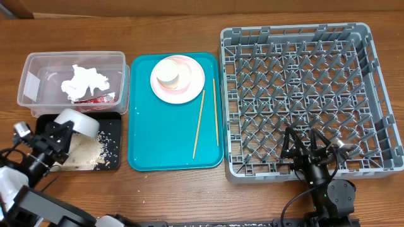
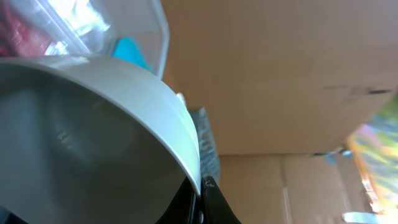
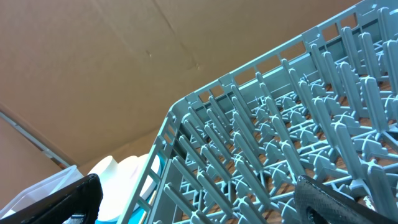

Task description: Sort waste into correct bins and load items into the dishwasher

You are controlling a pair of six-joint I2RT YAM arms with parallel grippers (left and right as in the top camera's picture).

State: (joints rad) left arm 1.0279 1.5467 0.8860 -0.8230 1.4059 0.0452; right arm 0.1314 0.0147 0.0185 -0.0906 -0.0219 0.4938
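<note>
With the left gripper [image 1: 62, 130] I am clenching the rim of the white bowl [image 1: 81, 123] and tilting it over the black tray [image 1: 114, 121], where rice scraps [image 1: 104, 146] are lying. Next, I think, the bowl is needing a carry to the teal tray [image 1: 164, 142]. The right gripper [image 1: 309, 146] is hovering over the dish rack, spread wide and empty. A wooden table [image 1: 76, 31] is carrying everything, with cardboard walls [image 3: 93, 62] behind.
</note>
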